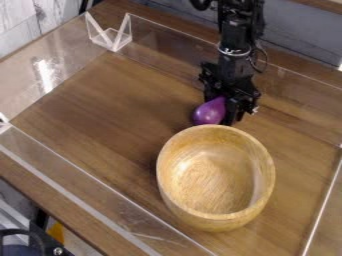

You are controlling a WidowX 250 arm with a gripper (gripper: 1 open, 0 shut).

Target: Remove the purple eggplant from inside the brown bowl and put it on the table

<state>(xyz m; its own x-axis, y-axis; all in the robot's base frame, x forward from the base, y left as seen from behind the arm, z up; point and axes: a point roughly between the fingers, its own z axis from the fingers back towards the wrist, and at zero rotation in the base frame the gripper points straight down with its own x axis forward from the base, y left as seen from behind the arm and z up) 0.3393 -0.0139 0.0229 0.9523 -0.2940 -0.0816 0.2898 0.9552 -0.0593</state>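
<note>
The purple eggplant (210,111) sits low over the table (107,110), just behind the far rim of the brown bowl (215,175). My black gripper (230,106) points straight down and is shut on the eggplant's right side. The bowl is round, light wood, and holds nothing. Whether the eggplant touches the tabletop I cannot tell.
Low clear acrylic walls (74,185) edge the tabletop. A clear acrylic stand (110,30) sits at the back left corner. The arm (238,25) rises from the gripper toward the top of the view.
</note>
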